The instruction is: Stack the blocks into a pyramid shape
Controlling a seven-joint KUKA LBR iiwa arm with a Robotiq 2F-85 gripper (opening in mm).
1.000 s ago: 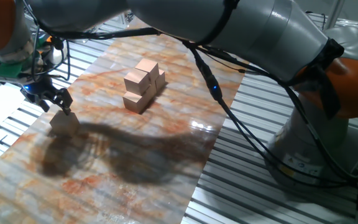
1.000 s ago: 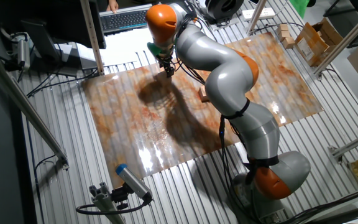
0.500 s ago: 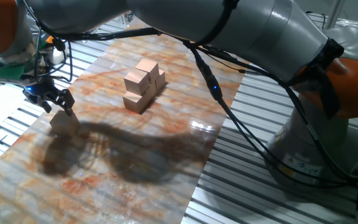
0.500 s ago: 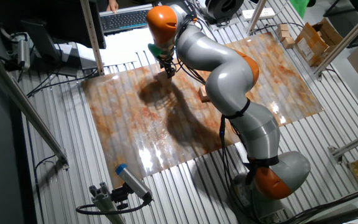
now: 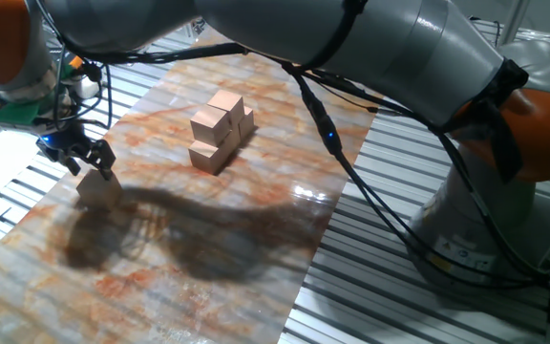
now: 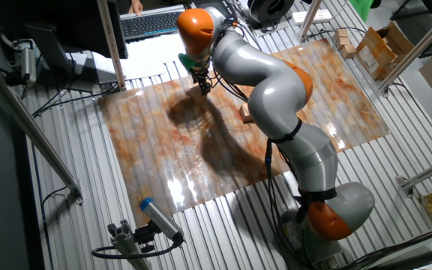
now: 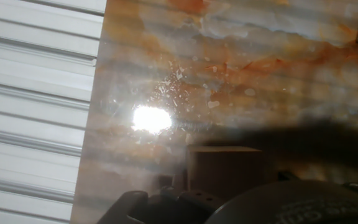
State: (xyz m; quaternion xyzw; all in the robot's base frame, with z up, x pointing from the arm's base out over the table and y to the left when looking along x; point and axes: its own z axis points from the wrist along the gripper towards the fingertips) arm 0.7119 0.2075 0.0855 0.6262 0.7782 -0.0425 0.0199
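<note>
Gripper just above lone block, jaws open, pyramid shape well apart

Five light tan wooden cubes stand stacked in a stepped pile (unfinished). A sixth plain tan cube lies alone, well apart.

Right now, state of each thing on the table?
end effector: over the lone block, open.
lone block: flat on the mat, apart from the pile.
pile of blocks: stacked mid-mat, top cube missing.
mat: flat on the table.
</note>
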